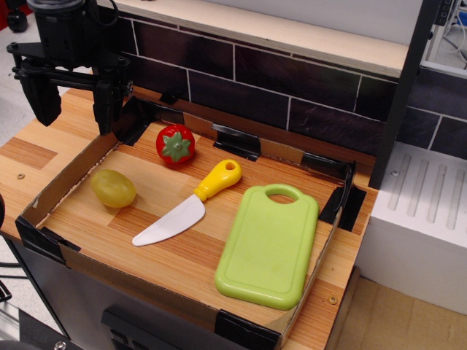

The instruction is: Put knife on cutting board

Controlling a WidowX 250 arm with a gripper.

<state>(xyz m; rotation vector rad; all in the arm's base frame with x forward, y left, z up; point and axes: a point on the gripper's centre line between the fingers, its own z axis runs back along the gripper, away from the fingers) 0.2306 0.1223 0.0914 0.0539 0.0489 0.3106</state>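
The knife (191, 205) lies flat on the wooden tray floor, white curved blade toward the front left, yellow handle with a hole toward the back right. The light green cutting board (268, 244) lies flat just right of it, handle hole at the back, apart from the knife. My gripper (73, 102) hangs at the back left, above the tray's left corner, well away from the knife. Its two black fingers are spread apart and hold nothing.
A red toy tomato (176, 144) sits at the back of the tray. A yellow-green round fruit (113, 188) sits at the left. Low cardboard walls (66, 179) ring the tray. A dark tiled wall stands behind. A white rack (430, 219) is at the right.
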